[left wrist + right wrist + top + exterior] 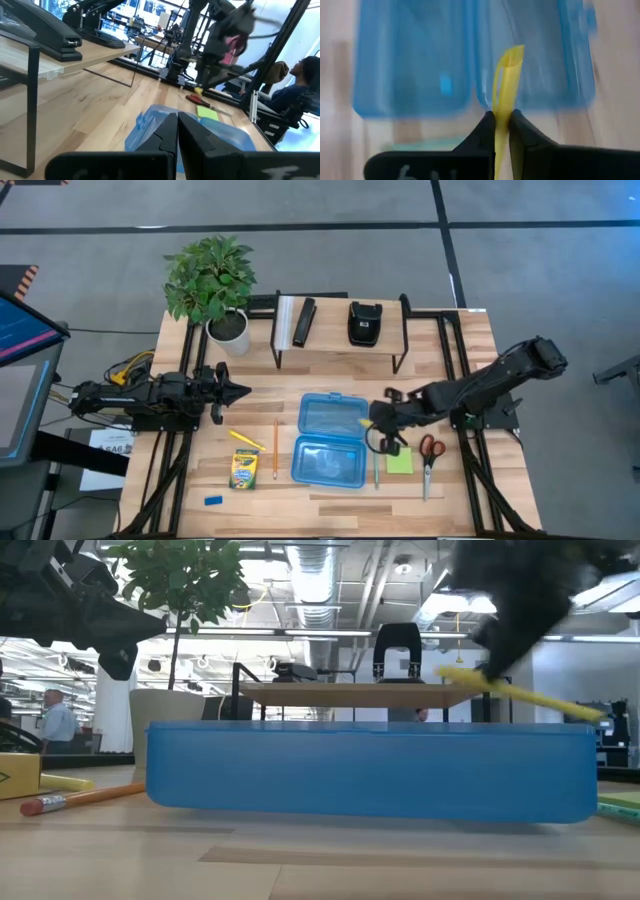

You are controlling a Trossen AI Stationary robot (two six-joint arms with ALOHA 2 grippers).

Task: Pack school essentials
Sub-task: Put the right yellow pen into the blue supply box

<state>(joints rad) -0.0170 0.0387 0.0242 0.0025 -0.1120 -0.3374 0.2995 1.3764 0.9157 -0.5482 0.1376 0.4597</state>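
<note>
Blue case (365,770) open on tabletop (330,510); right claw (378,420) clamps yellow highlighter (505,82) above it; left claw (240,391) clenched, empty.

Grey floor (330,202) crossed by dark lines; exposed ceiling ducts (320,580), bright overhead lights; seated person (57,725) far back.

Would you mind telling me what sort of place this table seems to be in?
Probably a robotics lab or open workshop. Exposed ceiling ducts run overhead, another robot arm stands on a bench behind, and a person stands among workstations in the background.
</note>
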